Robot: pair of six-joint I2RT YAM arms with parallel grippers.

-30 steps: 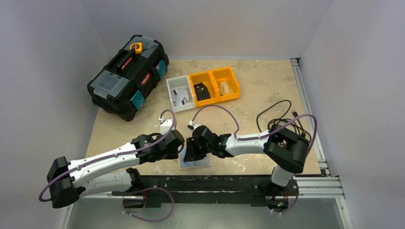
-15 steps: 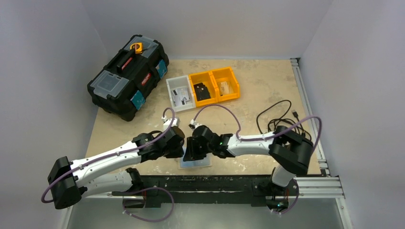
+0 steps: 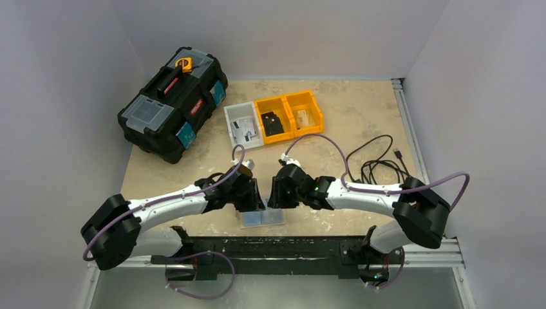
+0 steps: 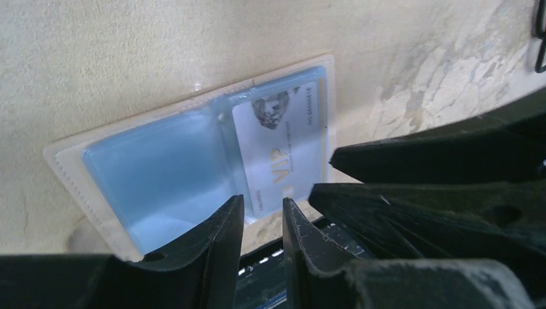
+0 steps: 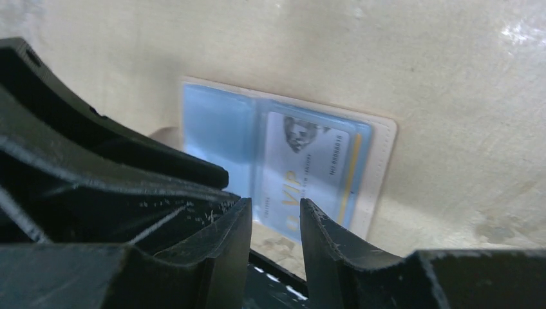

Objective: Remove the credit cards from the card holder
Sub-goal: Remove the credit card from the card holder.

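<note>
The card holder [image 3: 263,217] lies open and flat near the table's front edge, bluish with a pale rim. It also shows in the left wrist view [image 4: 161,167] and the right wrist view [image 5: 216,129]. One white credit card [image 4: 283,148] marked VIP sits in its right pocket, also seen in the right wrist view [image 5: 306,167]; the left pocket looks empty. My left gripper [image 3: 256,201] [image 4: 263,201] and right gripper [image 3: 275,196] [image 5: 275,203] hover side by side just behind and above the holder. Both stand a narrow gap apart and hold nothing.
A black toolbox [image 3: 172,103] stands at the back left. A grey bin [image 3: 243,125] and two yellow bins [image 3: 288,114] hold small items. A black cable [image 3: 380,164] coils at the right. The metal rail [image 3: 290,243] runs just in front of the holder.
Both grippers have moved to the right. The holder, partly covered by the right gripper before, is still partly covered.
</note>
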